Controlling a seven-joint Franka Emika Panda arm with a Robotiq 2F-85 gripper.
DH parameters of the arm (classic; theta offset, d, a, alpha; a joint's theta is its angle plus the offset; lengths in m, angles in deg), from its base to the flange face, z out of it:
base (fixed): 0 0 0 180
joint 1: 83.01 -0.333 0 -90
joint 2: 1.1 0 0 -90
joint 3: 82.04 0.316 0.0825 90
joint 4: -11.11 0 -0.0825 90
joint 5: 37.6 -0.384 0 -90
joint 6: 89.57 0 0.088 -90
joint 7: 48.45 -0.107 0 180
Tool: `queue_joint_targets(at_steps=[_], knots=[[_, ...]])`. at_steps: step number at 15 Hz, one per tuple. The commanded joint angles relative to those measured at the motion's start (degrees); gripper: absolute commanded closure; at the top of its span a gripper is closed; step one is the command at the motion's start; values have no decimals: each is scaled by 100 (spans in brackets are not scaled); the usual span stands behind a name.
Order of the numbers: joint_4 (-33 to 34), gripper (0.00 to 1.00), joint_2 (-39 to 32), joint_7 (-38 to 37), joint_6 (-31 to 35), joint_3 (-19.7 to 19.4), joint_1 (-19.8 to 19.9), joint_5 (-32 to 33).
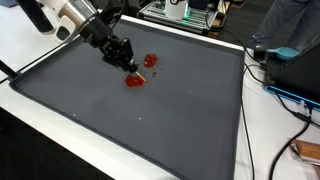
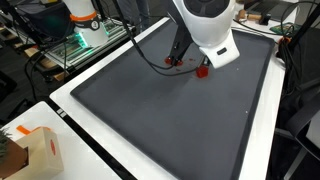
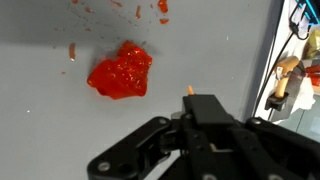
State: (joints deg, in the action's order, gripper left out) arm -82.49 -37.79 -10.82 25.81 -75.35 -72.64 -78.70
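The gripper (image 1: 129, 69) hangs just above the red lump (image 3: 121, 71), toward one end of the mat (image 1: 150, 120). Its jaws are nearly shut on a thin orange stick. Coming down crooked could smear the lump across the mat.

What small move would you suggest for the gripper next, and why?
Probably a short sideways shift of the gripper to centre it over the red lump. In the wrist view the lump lies on the dark mat off to one side of the fingers, apart from them, with small red scraps beyond it.
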Motion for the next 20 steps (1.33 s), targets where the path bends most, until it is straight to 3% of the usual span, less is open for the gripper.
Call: queue_joint_targets(at_steps=[1, 8, 20], knots=[[296, 97, -306, 207, -409, 124, 185, -241], [631, 97, -668, 340, -1008, 119, 206, -423], [945, 97, -1048, 37, -1017, 83, 114, -458]])
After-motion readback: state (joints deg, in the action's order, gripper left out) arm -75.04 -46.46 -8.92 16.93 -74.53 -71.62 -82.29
